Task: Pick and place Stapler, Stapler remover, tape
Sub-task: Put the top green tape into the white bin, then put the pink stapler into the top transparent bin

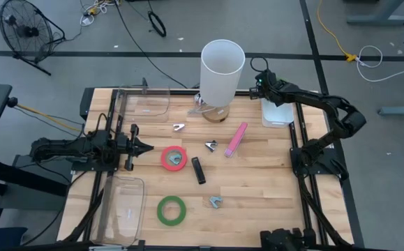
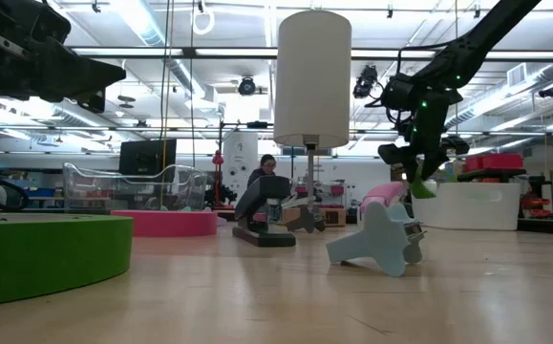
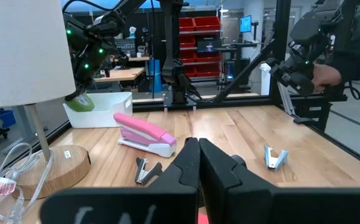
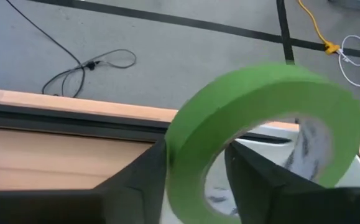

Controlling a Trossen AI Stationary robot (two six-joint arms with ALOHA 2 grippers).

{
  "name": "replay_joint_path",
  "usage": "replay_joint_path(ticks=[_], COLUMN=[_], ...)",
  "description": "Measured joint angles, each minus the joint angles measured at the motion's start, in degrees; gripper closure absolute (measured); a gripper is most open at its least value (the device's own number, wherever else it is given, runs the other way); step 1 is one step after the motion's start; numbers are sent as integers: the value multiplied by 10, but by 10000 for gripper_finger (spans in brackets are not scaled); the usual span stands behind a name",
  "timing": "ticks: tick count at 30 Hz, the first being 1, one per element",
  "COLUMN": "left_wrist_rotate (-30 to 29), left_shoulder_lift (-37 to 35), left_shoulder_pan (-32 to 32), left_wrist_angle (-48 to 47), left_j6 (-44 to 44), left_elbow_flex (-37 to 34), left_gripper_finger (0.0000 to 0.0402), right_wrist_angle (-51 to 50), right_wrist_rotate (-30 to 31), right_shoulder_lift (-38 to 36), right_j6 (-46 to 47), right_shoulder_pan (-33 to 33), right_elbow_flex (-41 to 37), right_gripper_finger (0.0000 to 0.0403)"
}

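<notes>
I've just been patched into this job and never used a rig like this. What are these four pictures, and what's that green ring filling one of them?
Two dark robot arms work at a wooden table. One picture looks straight down, one looks level across the tabletop, and one sits on each arm's wrist.

The right claw is at the far right corner over a white bin, with a green tape ring between its fingers; whether the grip is firm or letting go, I cannot tell. The left claw waits shut at the table's left side.

On the table lie a red tape ring, another green ring, a pink stapler, a black stapler, small staple removers and a white lamp.
</notes>
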Motion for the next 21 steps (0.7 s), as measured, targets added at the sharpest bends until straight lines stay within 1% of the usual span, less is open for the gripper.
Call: replay_joint_path(ticks=[4,10,16,21], left_wrist_rotate=[0,0,0,0], left_shoulder_lift=[0,0,0,0], left_shoulder_pan=[0,0,0,0], left_wrist_angle=[0,0,0,0], left_j6=[0,0,0,0], left_elbow_flex=[0,0,0,0], left_gripper_finger=[399,399,399,399], right_wrist_angle=[-9,-38,-68,-67], right_wrist_rotate=[0,15,15,-15], right_shoulder_lift=[0,0,0,-11], right_j6=[0,9,63,76], right_shoulder_pan=[0,0,0,0], right_elbow_flex=[0,0,0,0], right_gripper_finger=[211,185,173,172])
